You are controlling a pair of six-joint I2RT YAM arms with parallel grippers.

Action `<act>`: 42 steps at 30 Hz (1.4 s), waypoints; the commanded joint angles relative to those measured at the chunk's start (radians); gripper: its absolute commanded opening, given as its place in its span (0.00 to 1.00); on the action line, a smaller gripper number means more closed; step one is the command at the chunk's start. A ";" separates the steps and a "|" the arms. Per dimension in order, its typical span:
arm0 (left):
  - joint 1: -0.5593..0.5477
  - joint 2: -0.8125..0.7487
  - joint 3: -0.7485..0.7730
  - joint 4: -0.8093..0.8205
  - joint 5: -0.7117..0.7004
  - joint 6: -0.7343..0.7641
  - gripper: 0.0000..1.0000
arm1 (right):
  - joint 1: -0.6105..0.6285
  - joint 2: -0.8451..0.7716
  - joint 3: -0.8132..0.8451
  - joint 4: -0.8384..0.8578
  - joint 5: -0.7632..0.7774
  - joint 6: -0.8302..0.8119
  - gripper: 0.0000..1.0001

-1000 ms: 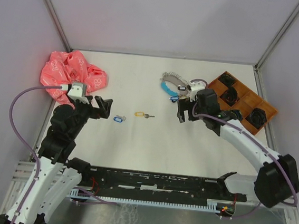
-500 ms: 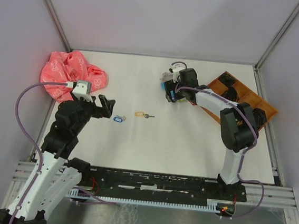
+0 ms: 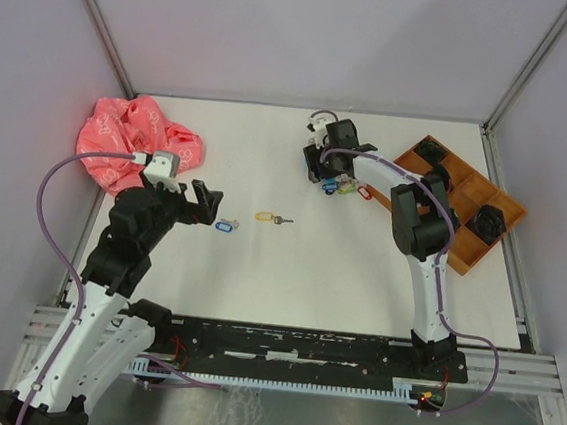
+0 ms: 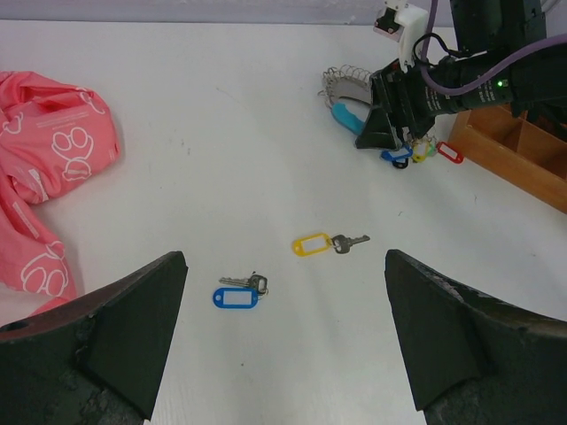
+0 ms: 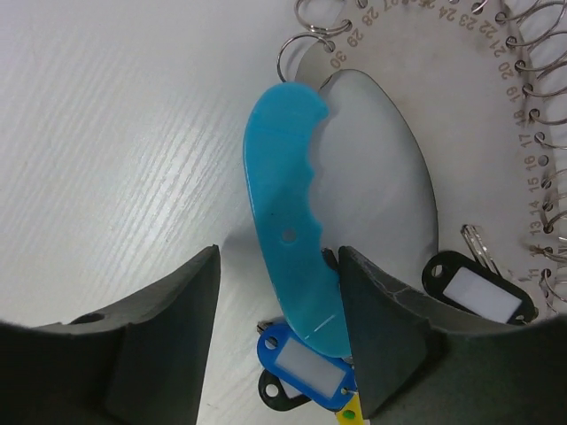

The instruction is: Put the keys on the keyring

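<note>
Top view: yellow-tag key (image 3: 270, 217) lies mid-table. Its long axis runs 9–3, with the blade toward 3 o'clock and the tag toward 9. Blue-tag key (image 3: 225, 226) is near it at 8 o'clock, not touching. Left end effector (image 3: 192, 204) sits at 10 o'clock of the blue-tag key, close by. Right end effector (image 3: 320, 166) is at 1 o'clock of the yellow-tag key, well apart. Pink bag (image 3: 134, 143) is at the table's 10 o'clock, wooden tray (image 3: 465, 205) at its 2 o'clock.

Left wrist view: left end effector spread wide and empty. Both loose keys lie on the table ahead, between its fingers (image 4: 133, 345). Keyring (image 4: 344, 81) is at 1 o'clock, well beyond them.

Right wrist view: the keyring's blue handle (image 5: 285, 221) runs 12–6, its lower end between the fingers (image 5: 155, 354). Spread is moderate, nothing clamped, with a gap on the left. Contact on the right cannot be told.
</note>
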 commanded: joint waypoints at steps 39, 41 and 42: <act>-0.146 0.288 -0.392 0.640 0.397 -0.834 1.00 | 0.267 -0.999 -1.030 0.239 -0.140 0.266 0.26; -0.178 0.328 -0.394 0.680 0.362 -0.858 1.00 | 0.283 -1.030 -1.055 0.264 -0.132 0.268 0.26; -0.194 0.348 -0.392 0.703 0.350 -0.868 1.00 | 0.289 -1.043 -1.066 0.277 -0.130 0.268 0.26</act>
